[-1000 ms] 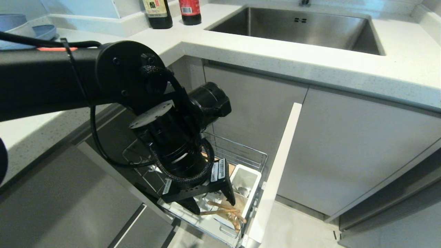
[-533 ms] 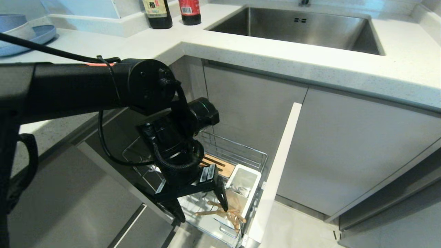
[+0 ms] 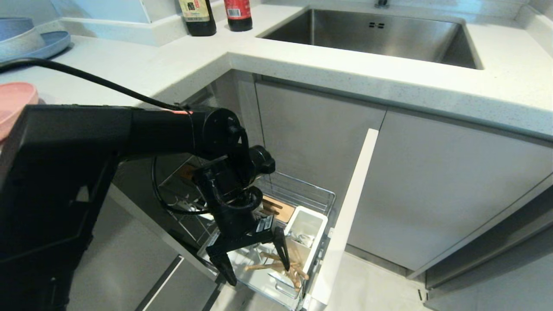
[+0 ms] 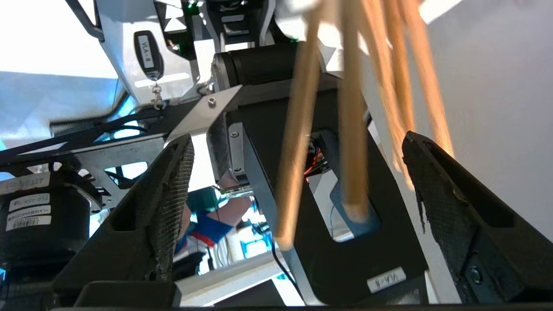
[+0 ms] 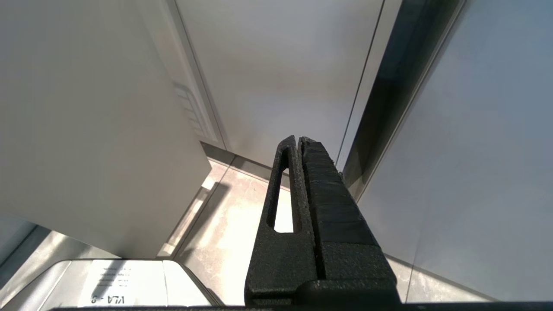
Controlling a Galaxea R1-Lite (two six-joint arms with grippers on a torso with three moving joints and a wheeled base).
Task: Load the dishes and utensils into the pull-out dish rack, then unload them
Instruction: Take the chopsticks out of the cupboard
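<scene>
The pull-out dish rack (image 3: 302, 192) stands drawn out below the counter, with its white utensil cup (image 3: 317, 224) at the front right. Light wooden chopsticks (image 3: 276, 266) lean out of the cup's near end. My left gripper (image 3: 255, 264) hangs open just over them, one finger on each side. In the left wrist view the chopsticks (image 4: 352, 129) run between the spread fingers (image 4: 173, 185) without touching either. Something shiny, probably the spoon (image 3: 302, 238), lies inside the cup. A pink dish (image 3: 13, 101) shows at the left edge on the counter. My right gripper (image 5: 298, 140) is shut and parked low beside a cabinet.
The open white cabinet door (image 3: 350, 207) stands right of the rack. A slotted wooden strip (image 3: 276, 207) sits in the rack behind the cup. On the counter are a blue plate with stacked bowls (image 3: 26, 39), two bottles (image 3: 216, 15) and the sink (image 3: 376, 34).
My left arm has dropped lower toward the rack, and its fingers have spread wider around the chopsticks. The pink dish has come into sight behind the lowered arm.
</scene>
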